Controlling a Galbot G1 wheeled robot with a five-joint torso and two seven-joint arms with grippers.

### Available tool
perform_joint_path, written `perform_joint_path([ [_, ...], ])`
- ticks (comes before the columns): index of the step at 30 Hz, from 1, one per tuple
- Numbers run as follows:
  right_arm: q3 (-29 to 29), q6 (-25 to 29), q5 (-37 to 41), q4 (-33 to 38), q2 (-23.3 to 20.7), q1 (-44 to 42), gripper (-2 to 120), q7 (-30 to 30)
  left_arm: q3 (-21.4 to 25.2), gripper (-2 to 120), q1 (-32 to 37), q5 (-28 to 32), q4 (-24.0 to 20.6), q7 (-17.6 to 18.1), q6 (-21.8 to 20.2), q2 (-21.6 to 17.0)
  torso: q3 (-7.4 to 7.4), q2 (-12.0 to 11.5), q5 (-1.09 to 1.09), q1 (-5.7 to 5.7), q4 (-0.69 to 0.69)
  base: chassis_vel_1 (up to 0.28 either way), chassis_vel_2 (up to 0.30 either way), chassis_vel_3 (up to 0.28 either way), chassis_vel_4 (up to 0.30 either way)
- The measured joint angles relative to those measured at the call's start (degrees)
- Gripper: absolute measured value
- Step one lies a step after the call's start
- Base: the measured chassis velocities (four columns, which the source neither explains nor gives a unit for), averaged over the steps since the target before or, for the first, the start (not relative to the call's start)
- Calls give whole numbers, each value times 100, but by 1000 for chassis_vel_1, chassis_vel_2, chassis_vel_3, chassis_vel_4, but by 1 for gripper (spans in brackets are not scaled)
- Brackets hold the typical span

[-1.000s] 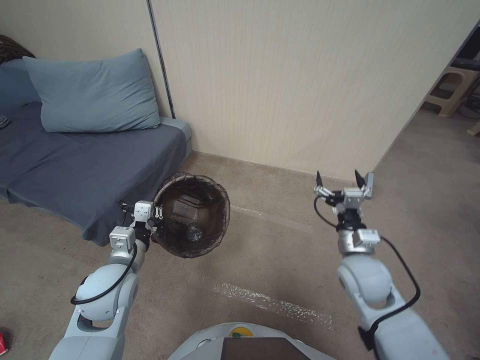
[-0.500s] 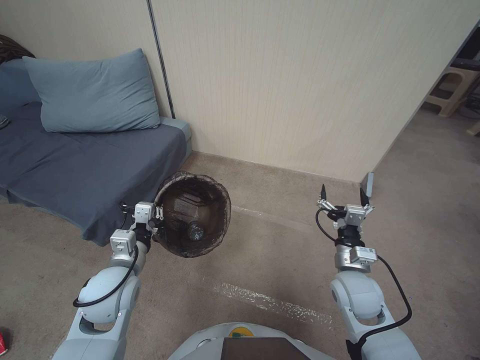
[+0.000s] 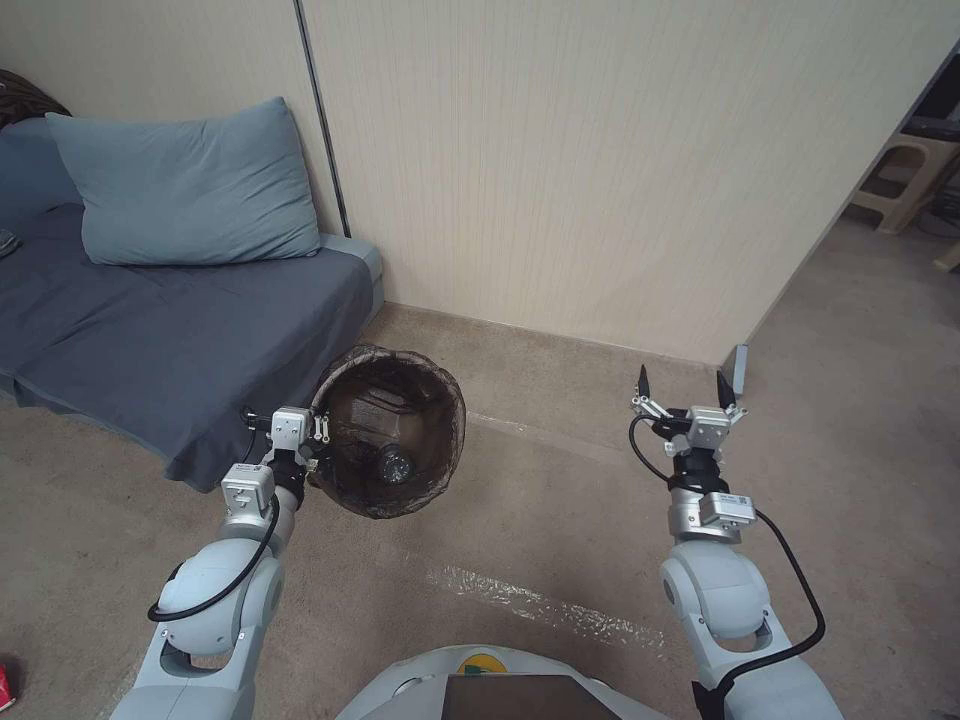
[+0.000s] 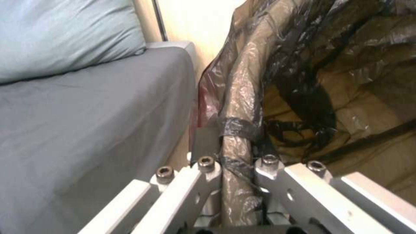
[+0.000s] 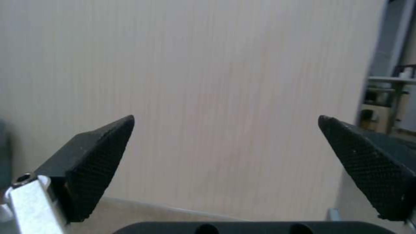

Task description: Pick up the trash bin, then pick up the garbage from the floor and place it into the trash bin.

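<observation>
Brown-lined trash bin [image 3: 392,442] rim clamped by left end effector [image 3: 312,432]; contents murky; right end effector [image 3: 683,385] spread, empty.

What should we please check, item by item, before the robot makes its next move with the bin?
1. Left gripper clamped on the trash bin rim: ok.
2. Bag liner pinched with the rim in the left wrist view: ok.
3. Bin held off the floor: ok.
4. Bottle already inside the bin: ok.
5. Right gripper open and free: ok.
6. Garbage left on the floor within reach: cannot tell.
</observation>
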State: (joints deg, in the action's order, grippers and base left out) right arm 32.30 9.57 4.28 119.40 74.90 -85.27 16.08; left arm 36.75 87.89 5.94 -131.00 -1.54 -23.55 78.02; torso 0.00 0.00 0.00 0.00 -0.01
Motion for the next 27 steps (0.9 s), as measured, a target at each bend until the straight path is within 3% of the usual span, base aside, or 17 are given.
perform_joint_path([
  [8,-94,-154,296,17,-621,34,100,-312,46,3,-38,58,-14,0,-44,-35,0,0,0,0,0,0,0,0,0],
  [27,-192,-219,327,-71,-574,94,100,-331,69,3,-35,65,-49,19,-105,-26,0,0,-1,0,0,87,83,75,84],
])
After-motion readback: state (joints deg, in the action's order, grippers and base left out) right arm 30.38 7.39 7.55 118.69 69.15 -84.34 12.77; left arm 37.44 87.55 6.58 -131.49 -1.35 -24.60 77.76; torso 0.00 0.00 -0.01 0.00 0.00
